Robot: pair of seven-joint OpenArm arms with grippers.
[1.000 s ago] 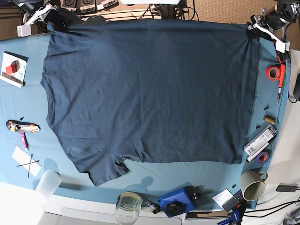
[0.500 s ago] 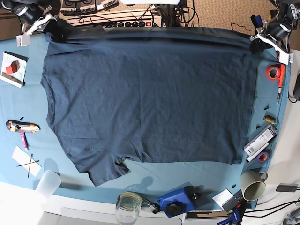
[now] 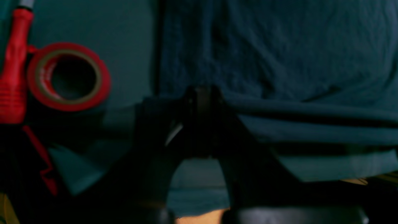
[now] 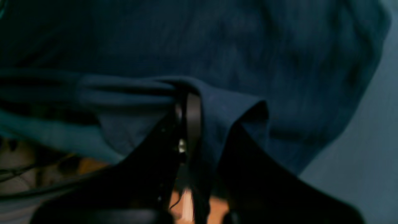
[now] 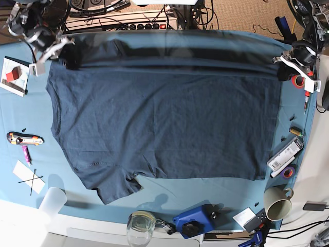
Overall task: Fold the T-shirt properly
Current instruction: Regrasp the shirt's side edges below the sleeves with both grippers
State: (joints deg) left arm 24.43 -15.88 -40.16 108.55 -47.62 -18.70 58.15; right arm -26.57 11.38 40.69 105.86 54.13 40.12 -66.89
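Dark navy-blue cotton T-shirt (image 3: 279,62): fills the upper right, wrinkled, its near edge lifted into a folded band. Black left gripper (image 3: 200,102): centre foreground, jaws closed together on that raised edge. Lighter teal tablecloth (image 3: 124,46): bare at upper left. Red ring-shaped tape roll (image 3: 68,77): lying flat on the cloth, left. Red plastic tool handle (image 3: 14,68): touching the roll's left side. Picture blurred throughout.
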